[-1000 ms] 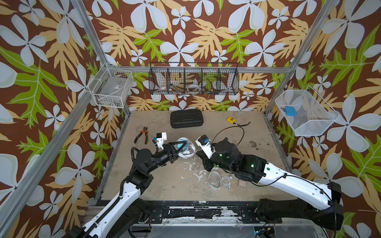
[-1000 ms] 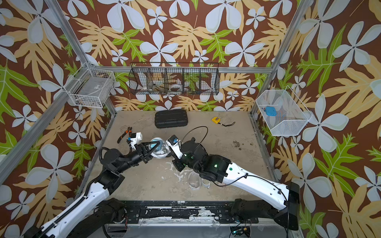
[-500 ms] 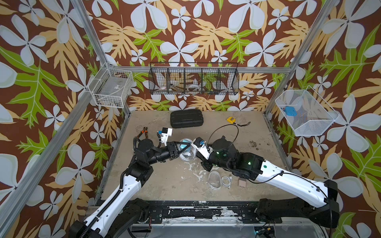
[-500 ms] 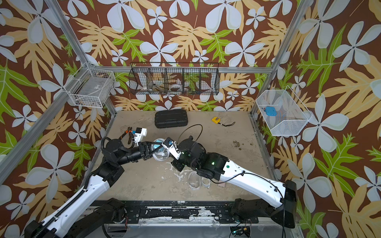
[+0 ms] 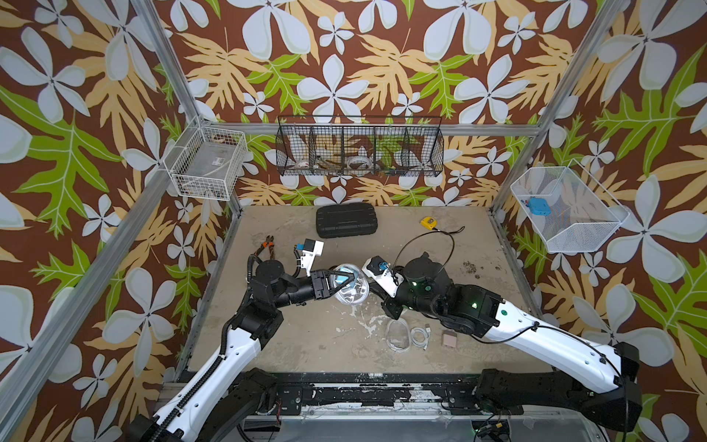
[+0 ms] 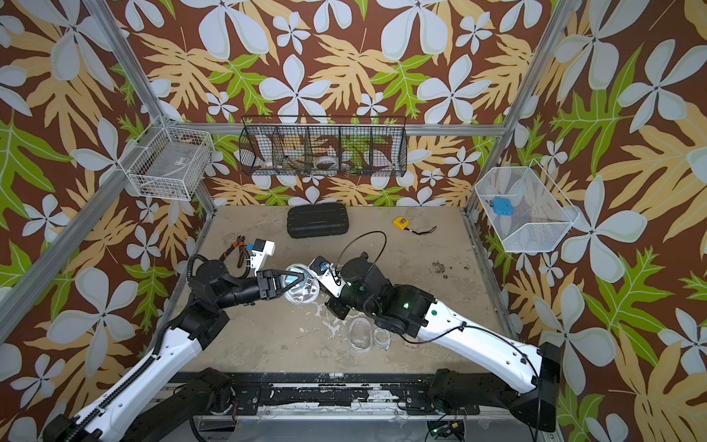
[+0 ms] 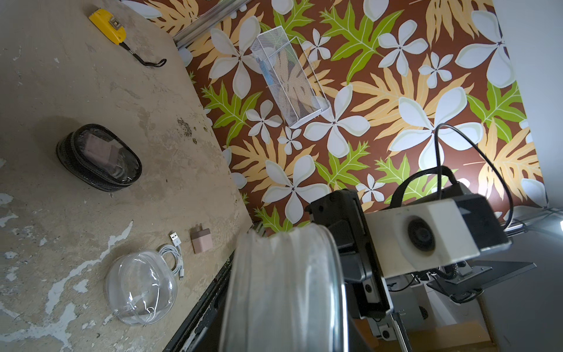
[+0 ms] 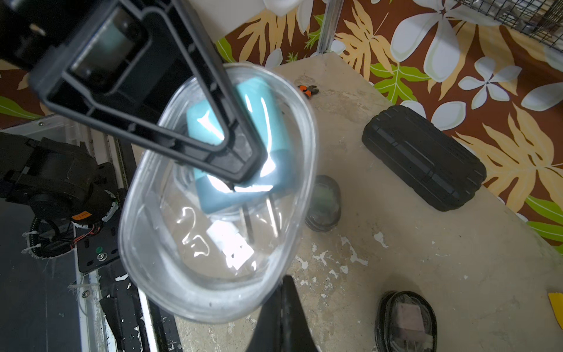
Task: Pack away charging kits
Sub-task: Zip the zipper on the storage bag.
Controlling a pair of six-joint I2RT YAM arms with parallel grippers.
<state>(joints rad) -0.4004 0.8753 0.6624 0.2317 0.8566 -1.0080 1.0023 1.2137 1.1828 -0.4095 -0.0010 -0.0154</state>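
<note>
Your left gripper (image 5: 346,279) clamps clear case (image 5: 354,296) off table, just in front of black ribbed case (image 5: 346,221). Teal plug (image 8: 262,122) inside, case held up so right gripper (image 8: 285,288) reaches rim. Its jaws shut tight there, likely set to close case.

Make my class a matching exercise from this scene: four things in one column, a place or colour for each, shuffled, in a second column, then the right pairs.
Things
1. teal plug
2. blue block
3. tape measure
4. ribbed case

Place or colour
A. black, at the far edge of the table
B. in the clear case held by the left pincer
C. yellow, with a black strap
D. in the white mesh basket

Pairs: 1-B; 2-D; 3-C; 4-A
</note>
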